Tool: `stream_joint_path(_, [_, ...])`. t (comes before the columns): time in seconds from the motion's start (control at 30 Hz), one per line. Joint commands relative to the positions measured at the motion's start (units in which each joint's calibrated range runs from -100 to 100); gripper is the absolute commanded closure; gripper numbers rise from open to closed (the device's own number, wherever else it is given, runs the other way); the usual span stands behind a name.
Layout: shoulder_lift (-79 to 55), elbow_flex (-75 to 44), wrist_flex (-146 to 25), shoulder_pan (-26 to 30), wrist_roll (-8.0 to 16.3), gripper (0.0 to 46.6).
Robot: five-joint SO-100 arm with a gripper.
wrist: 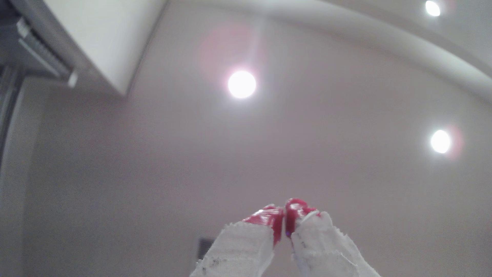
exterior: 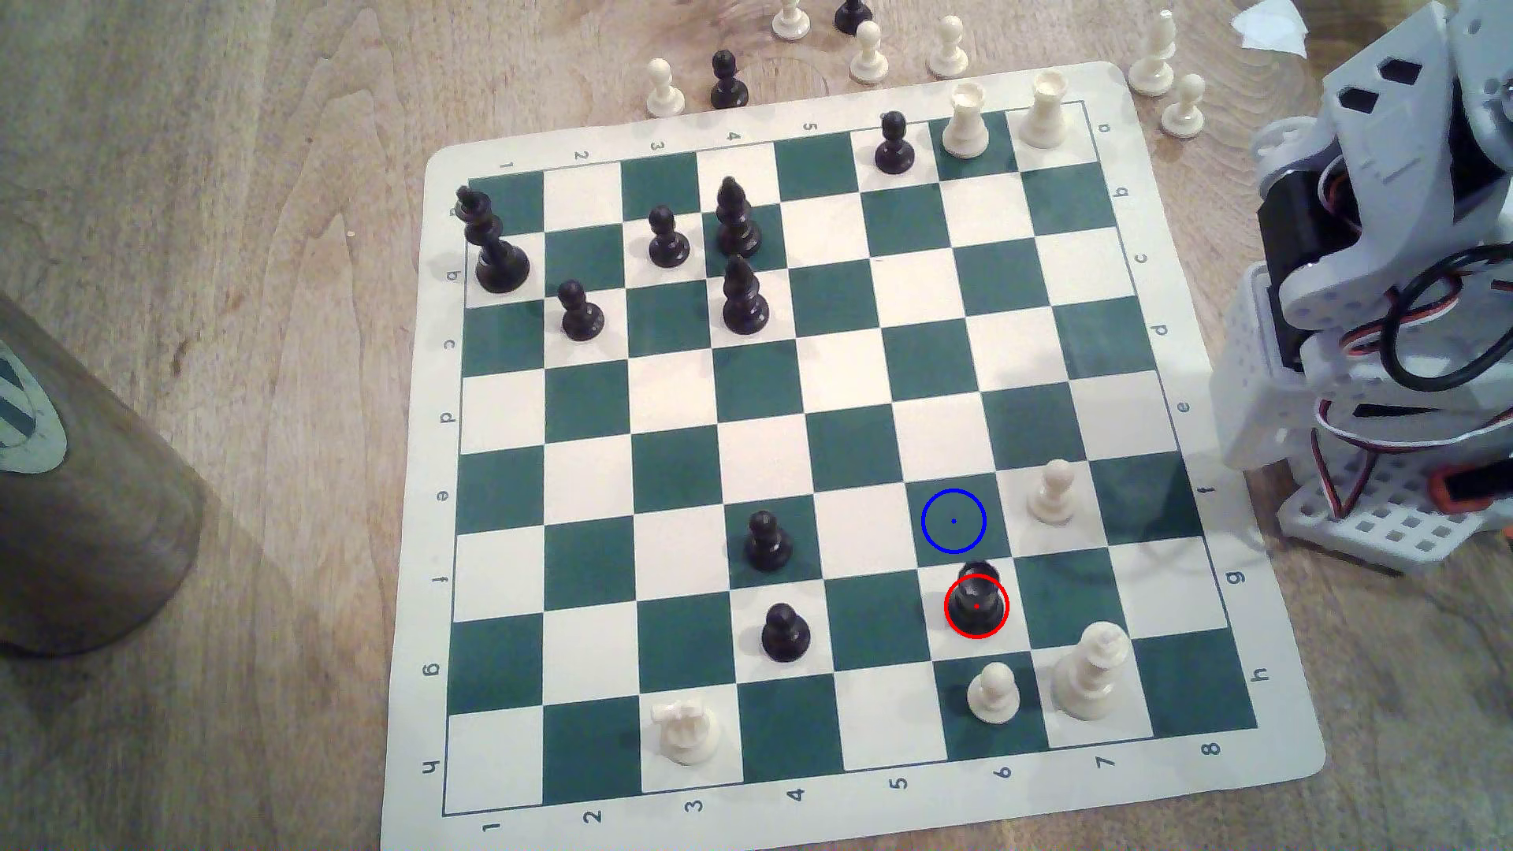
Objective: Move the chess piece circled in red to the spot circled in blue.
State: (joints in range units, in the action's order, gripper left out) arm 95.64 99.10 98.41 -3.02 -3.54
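On a wooden worktop (exterior: 246, 245), the green-and-cream chessboard (exterior: 819, 458) lies with the folded arm (exterior: 1392, 270) parked off its edge at the exterior view's right. Upright on a cream square near that side stands the red-ringed chess piece (exterior: 976, 601), the blue-ringed spot (exterior: 953, 520) on the adjoining green square, unoccupied. White pawns (exterior: 1054, 491) flank the path. Aimed ceilingward, the red-tipped fingers (wrist: 269, 217) are pressed together, empty.

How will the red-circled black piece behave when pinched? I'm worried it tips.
The chess piece looks short and stout with a wide base, so probably stable. Its glossy surface may slip. The white pawn stands close, leaving little room.
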Motion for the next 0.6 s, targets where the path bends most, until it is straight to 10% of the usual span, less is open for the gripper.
stream_joint_path(0.0, [0.1,0.8,-6.8,2.9,0.0,46.4])
stream_joint_path(0.57, [0.0,-22.8,-67.0,5.3,0.3,46.4])
